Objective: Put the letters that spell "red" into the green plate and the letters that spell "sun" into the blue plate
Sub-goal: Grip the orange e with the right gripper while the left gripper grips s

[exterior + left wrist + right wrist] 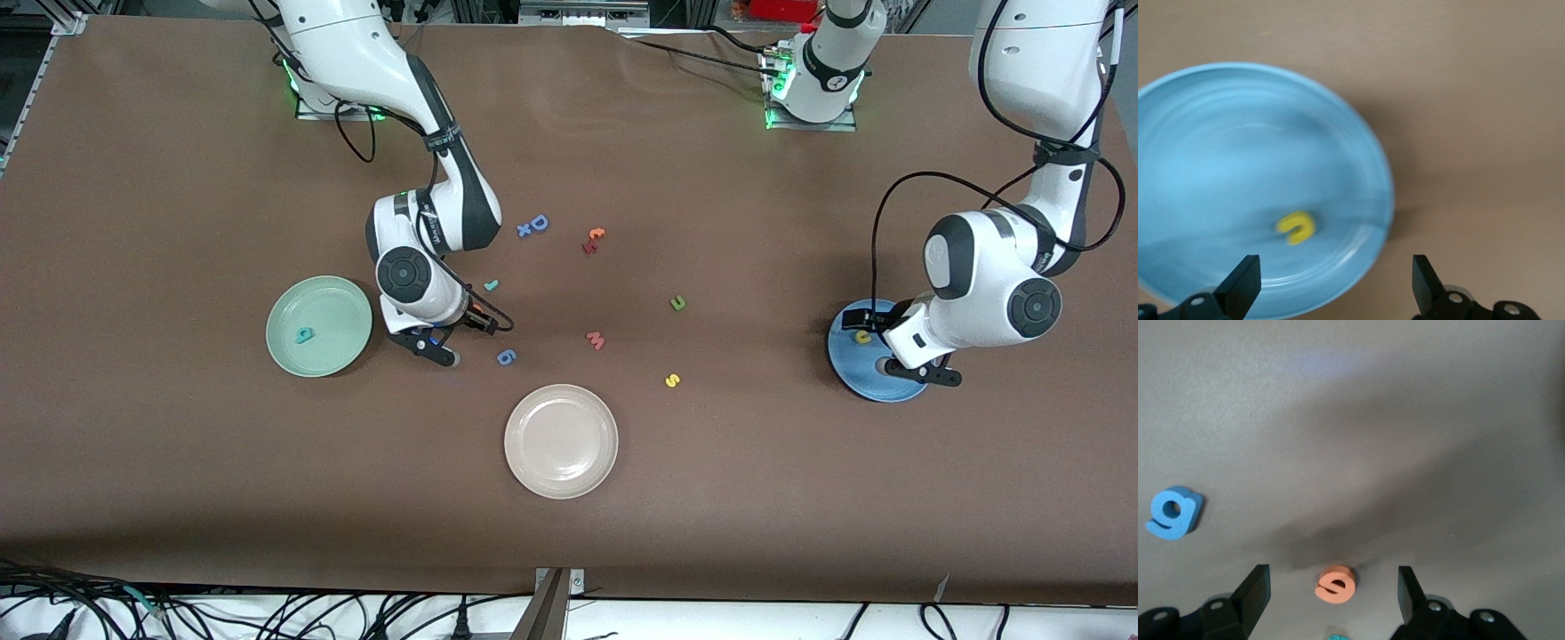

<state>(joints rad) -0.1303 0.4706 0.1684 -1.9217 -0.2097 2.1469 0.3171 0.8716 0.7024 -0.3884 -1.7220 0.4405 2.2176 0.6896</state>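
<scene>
**A:** Where do the two claws stand?

**B:** The left claw (1335,273) hangs over the blue plate (851,369), spread wide with nothing in it. The right claw (1331,587) is low over the counter (178,489), just off the green plate (318,302) at its three o'clock. It is also wide open and empty, with one finger on each side of the orange "e" (1336,585) and neither touching it.

**A:** How does the "e" lie?

**B:** It lies flat, with its long axis running across the gap from one finger to the other.

**A:** And the plates?

**B:** The yellow "u" (1297,227) lies flat in the blue plate, at about ten o'clock from the centre in the front view. Its open side faces away from the nearest stretch of rim. The teal "d" (304,335) lies in the green plate at about eight o'clock. I cannot tell which way its stem points.

**A:** What about the loose letters?

**B:** Take the pink "m" (596,340) as the hub. The olive "n" (678,303) is at two o'clock, and the yellow "s" (673,380) is at four. The teal "r" (491,285) is at ten, lying with its length roughly nine-to-three. The blue "6" piece (506,356) is at nine, just beside the right claw. The cream plate (561,480) is at six and holds nothing.
</scene>
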